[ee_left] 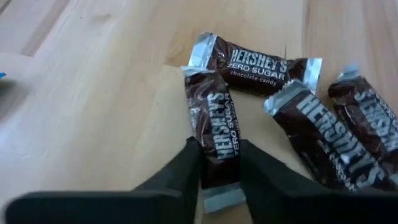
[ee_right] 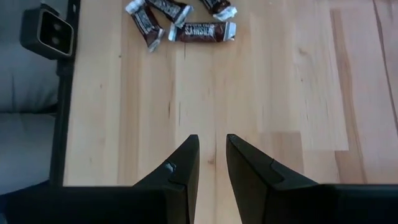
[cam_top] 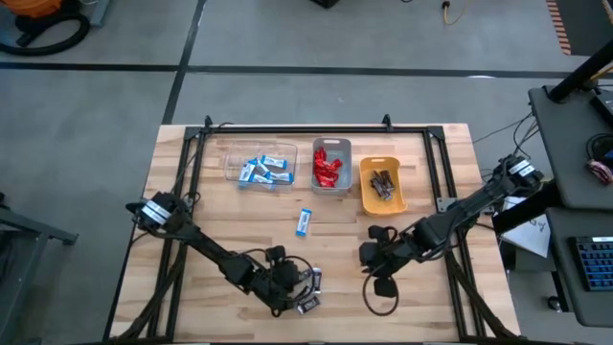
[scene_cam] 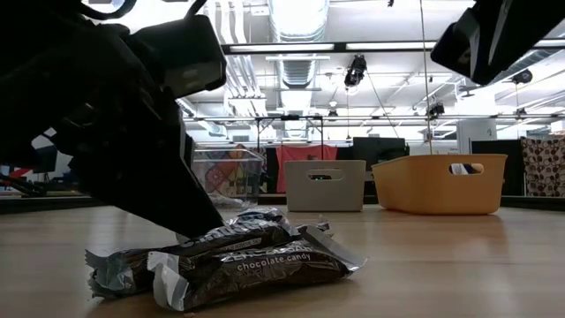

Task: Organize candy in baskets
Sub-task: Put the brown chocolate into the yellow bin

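Fingers [ee_left: 186, 168] of the left gripper [ee_left: 219, 165] straddle one brown Hershey's bar [ee_left: 214, 127], its long axis running straight out between them, seemingly clamped, at the table's near edge. Orange-yellow basket [cam_top: 382, 186] lies well beyond. Right gripper [ee_right: 211, 158] waits, slightly parted, empty.

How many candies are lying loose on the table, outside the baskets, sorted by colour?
Blue-and-white bars: 1
Dark brown bars: 4, with one dark brown bar pinched in the left gripper
Red wrappers: 0, all sit in the grey basket
Total loose: 5
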